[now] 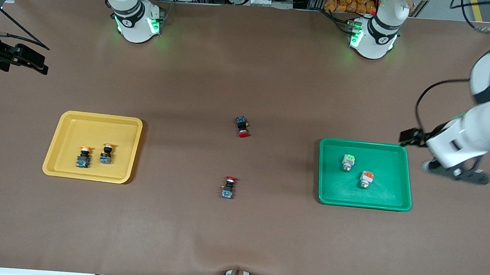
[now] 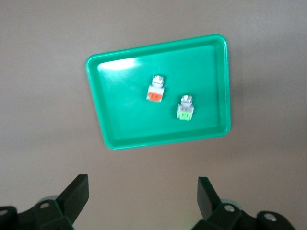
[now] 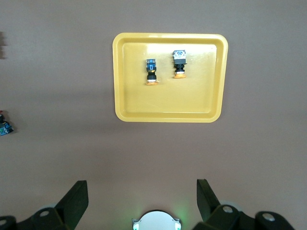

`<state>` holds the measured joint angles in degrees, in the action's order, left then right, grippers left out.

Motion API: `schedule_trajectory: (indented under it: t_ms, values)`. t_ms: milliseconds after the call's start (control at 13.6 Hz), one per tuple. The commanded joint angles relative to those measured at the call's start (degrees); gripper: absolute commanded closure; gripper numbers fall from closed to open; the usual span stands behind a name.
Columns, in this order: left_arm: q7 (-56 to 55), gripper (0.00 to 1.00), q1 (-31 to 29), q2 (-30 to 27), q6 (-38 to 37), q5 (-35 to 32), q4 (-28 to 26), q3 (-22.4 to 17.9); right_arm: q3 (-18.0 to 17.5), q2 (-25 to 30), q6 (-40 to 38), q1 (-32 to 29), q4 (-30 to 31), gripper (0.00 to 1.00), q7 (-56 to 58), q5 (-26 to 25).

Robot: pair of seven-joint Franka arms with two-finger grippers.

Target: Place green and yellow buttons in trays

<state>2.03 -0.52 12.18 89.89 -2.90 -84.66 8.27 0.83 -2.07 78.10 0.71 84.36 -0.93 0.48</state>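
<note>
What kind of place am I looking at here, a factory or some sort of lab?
Most likely a robotics lab or test bench, not a production line. Two white robot arms are bolted to one brown-covered table, cables and aluminium framing run along its edge, and only a yellow tray and a green tray holding small switches, with two loose switches between them, are laid out.

We see a matt brown table covering (image 1: 237, 233), cloth-like and slightly rippled. Just ahead of the left gripper's black matt fingers (image 2: 76, 194) lies the green tray (image 2: 211, 72), smooth glossy plastic catching a highlight. Ahead of the right gripper's fingers (image 3: 76, 196), the yellow tray (image 3: 129, 96) looks like smooth plastic with a softer sheen.
</note>
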Motion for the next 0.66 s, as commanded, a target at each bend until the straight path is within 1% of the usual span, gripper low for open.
schedule_trajectory:
  t_ms: [0,148,295,443,590]
  values:
    - [0.0,0.0,2.7,-6.5,-4.4,1.0,-1.3,-3.9,0.2,1.3,0.4,0.5,0.6,0.0,-0.4,-1.2]
    - [-0.3,0.0,3.1,-10.4,-8.3,1.1,-1.4,-4.4,0.3,1.3,0.3,0.4,0.5,0.0,-0.4,-1.1]
    - [-0.4,0.0,3.1,-14.1,-11.0,2.6,-1.5,-4.6,0.4,1.4,-0.3,0.3,0.5,0.0,-0.4,-1.1]
    - [-0.5,0.0,3.0,-16.8,-14.1,2.6,-1.7,-5.2,0.4,1.3,-0.2,0.1,0.8,0.0,-1.1,-1.1]
    - [-0.6,0.0,3.2,-19.1,-15.4,2.6,-2.0,-6.2,0.2,1.5,-0.2,0.6,0.9,0.0,-6.6,-0.9]
